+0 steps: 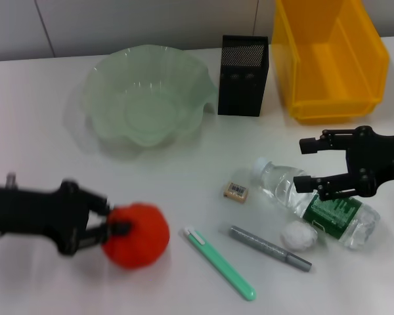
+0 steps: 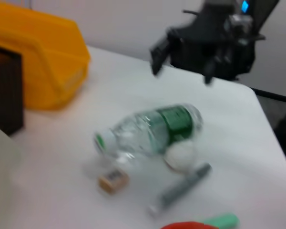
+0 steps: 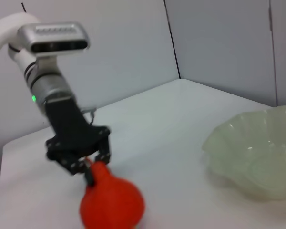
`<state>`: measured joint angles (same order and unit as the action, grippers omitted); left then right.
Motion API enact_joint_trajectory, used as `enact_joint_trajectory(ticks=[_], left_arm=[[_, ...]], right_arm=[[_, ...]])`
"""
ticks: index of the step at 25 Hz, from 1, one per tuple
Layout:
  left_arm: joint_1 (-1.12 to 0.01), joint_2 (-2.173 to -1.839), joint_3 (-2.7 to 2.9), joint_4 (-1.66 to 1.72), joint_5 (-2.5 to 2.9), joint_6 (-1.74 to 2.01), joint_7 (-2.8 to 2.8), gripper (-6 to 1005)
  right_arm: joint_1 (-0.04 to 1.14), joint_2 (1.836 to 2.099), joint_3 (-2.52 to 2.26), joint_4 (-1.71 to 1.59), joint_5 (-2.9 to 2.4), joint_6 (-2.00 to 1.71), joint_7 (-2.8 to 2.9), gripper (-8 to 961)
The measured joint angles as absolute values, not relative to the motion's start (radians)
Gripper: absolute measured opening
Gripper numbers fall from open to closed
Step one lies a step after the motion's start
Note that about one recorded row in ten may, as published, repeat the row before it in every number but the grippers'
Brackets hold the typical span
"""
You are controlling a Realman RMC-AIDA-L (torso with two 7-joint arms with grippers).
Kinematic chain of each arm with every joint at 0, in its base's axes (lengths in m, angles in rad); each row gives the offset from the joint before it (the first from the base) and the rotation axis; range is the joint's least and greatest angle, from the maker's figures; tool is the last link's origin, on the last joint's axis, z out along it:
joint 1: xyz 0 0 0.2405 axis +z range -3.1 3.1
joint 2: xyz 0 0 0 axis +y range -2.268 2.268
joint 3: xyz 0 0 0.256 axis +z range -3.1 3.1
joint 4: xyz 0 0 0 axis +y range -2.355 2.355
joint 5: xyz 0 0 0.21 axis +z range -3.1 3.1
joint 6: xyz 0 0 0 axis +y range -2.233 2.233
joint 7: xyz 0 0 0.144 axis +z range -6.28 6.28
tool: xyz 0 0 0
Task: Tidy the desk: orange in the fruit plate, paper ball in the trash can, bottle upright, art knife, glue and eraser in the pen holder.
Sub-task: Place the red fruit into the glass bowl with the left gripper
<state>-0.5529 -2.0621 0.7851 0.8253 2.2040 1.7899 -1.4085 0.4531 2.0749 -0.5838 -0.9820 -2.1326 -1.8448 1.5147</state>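
My left gripper (image 1: 111, 220) is shut on the left side of the red-orange orange (image 1: 138, 236) at the front left of the table; in the right wrist view its fingers (image 3: 104, 153) pinch the orange's (image 3: 112, 202) top. The clear bottle (image 1: 322, 207) with a green label lies on its side at the right. My right gripper (image 1: 302, 164) hovers open above it. The white paper ball (image 1: 297, 236) touches the bottle's near side. The beige eraser (image 1: 236, 191), the grey glue stick (image 1: 269, 248) and the green art knife (image 1: 220, 262) lie in the middle front.
The pale green fruit plate (image 1: 148, 92) stands at the back left, with the black mesh pen holder (image 1: 243, 65) to its right. The yellow trash can (image 1: 328, 56) is at the back right. The wall runs behind them.
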Motion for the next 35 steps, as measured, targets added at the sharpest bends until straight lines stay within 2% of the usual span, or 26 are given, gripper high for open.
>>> enact_joint_trajectory(ticks=[13, 19, 35], left_arm=[[-0.793, -2.074, 0.756, 0.846, 2.196, 1.509, -1.614, 119], [-0.824, -2.076, 0.781, 0.799, 2.129, 1.318, -1.656, 106], [-0.817, -2.08, 1.112, 0.713, 1.915, 0.856, -1.659, 91]], right_arm=[[0.456, 2.077, -0.584, -0.917, -2.132, -1.844, 1.508, 824], [0.451, 2.077, -0.583, -0.884, -2.132, -1.849, 1.488, 824], [0.47, 2.077, -0.638, -0.853, -2.132, -1.855, 1.475, 823]])
